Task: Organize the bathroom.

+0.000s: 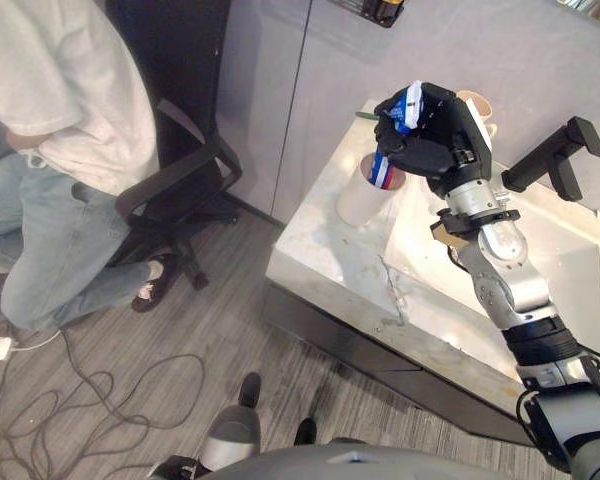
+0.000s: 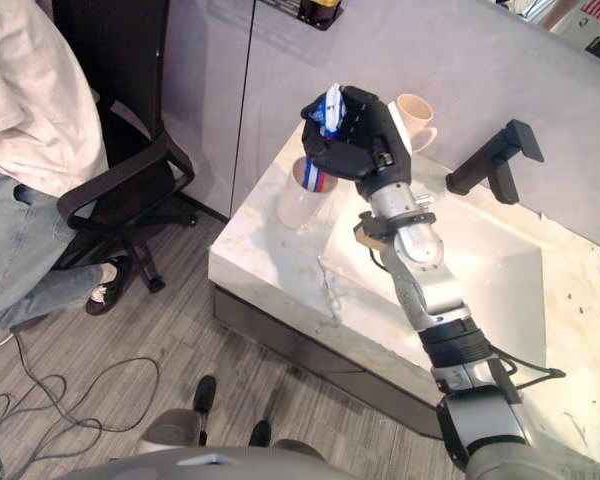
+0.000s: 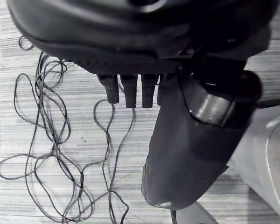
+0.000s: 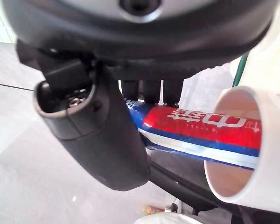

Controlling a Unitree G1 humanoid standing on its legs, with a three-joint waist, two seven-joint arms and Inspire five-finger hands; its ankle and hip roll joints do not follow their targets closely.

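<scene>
A red, white and blue toothpaste tube (image 1: 383,173) stands tilted with its lower end inside a white cup (image 1: 363,203) at the left corner of the marble counter (image 1: 320,245). My right hand (image 1: 435,135) is above the cup, shut on the tube's upper part. The right wrist view shows the tube (image 4: 200,128) running from my curled fingers into the cup's mouth (image 4: 266,182). A thin green stick (image 4: 240,70) shows behind the cup. My left hand (image 3: 191,154) hangs over the grey floor with relaxed fingers, holding nothing.
A beige mug (image 1: 477,104) stands behind my right hand by the wall. A black faucet (image 1: 555,155) overhangs the sink basin (image 1: 580,270). At the left a person (image 1: 50,110) sits on a black office chair (image 1: 175,180). Cables (image 1: 90,395) loop on the floor.
</scene>
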